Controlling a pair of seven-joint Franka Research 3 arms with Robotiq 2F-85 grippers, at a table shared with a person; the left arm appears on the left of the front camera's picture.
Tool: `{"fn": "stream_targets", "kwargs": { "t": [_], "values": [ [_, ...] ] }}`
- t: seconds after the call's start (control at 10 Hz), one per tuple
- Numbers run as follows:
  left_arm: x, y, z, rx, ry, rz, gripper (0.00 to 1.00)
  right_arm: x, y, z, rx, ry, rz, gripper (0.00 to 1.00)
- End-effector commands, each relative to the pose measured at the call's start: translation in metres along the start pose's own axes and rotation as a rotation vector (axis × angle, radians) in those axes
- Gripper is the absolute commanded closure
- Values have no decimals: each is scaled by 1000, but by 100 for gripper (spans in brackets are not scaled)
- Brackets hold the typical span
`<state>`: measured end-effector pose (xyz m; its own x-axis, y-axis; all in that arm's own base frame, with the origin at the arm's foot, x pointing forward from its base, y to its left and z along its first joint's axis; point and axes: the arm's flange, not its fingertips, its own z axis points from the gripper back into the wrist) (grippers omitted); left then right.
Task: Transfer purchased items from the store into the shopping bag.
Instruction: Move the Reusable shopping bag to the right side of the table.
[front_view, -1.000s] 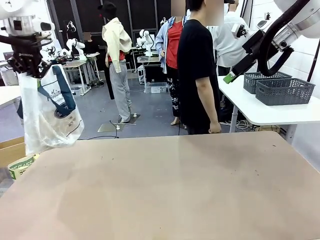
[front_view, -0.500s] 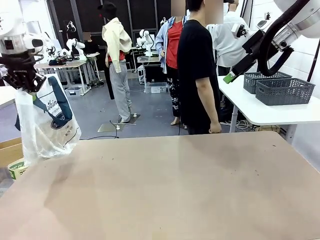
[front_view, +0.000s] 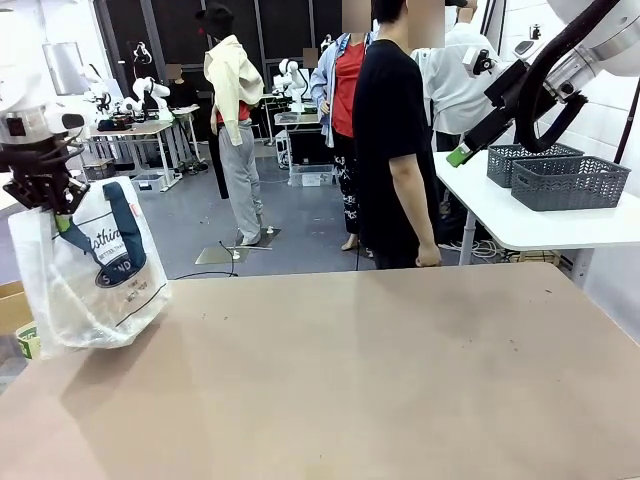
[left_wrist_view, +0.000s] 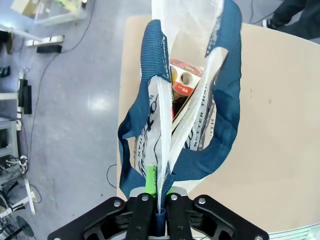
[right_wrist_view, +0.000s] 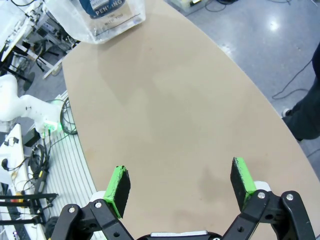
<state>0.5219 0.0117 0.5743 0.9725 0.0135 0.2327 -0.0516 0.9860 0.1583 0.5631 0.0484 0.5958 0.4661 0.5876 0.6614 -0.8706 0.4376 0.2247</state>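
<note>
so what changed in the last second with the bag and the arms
The left gripper, shut on a navy strap handle, lowered the translucent white plastic shopping bag so that it reaches further over the brown table. The open right gripper and the standing person stayed put.

Bright, even overhead light, floor (left_wrist_view: 75, 100) glare, soft shadows, wide-angle bending at wrist-view edges.

Bare brown tabletop (front_view: 380, 380). Beyond its far edge, person in black shirt (front_view: 392, 140), arm hanging. White side table (front_view: 560, 228) at right, carrying two grey baskets (front_view: 568, 182).
</note>
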Motion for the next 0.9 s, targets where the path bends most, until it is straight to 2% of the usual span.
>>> {"fn": "stream_targets", "kwargs": {
  "t": [0.0,0.3,0.8],
  "values": [
    [-10,4,4,27,-66,19,100,1,-1,-2,-5,-11,0,0],
    [-20,1,-5,2,-55,57,100,1,-1,-2,-5,-11,0,0],
    [-28,0,-15,-10,-2,25,100,1,-1,-2,-5,-11,0,0]
  ]
}}
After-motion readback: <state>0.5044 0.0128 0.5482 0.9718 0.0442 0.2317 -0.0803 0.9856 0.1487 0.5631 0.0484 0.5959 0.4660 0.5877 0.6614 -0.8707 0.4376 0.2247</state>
